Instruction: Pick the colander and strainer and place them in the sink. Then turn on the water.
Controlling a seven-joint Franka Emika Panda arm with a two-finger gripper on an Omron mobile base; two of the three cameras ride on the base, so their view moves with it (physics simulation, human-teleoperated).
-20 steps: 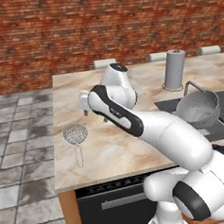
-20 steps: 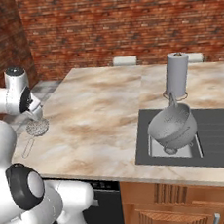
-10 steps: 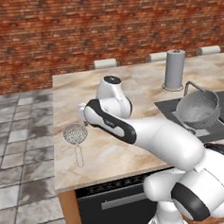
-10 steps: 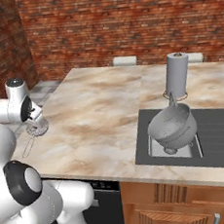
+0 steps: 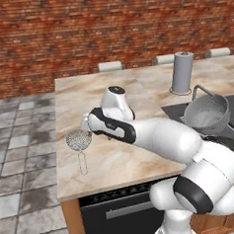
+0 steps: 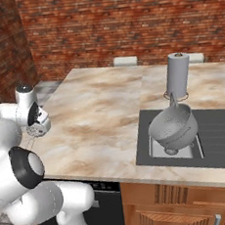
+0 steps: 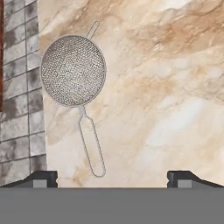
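Note:
The strainer lies flat on the marble counter near its left edge, with its thin handle pointing toward the counter's front. In the left base view the strainer sits just below my gripper. In the hand view my gripper hovers above it, open, with the mesh left of centre and nothing between the fingertips. The hand partly covers the strainer in the right base view. The grey colander rests tilted in the basin of the dark sink.
A grey paper-towel roll stands behind the sink. The counter's left edge drops to a tiled floor just beyond the strainer. Stool backs line the far side.
My arm has swung left and down, bringing the hand lower and closer over the strainer. The strainer and colander have not moved.

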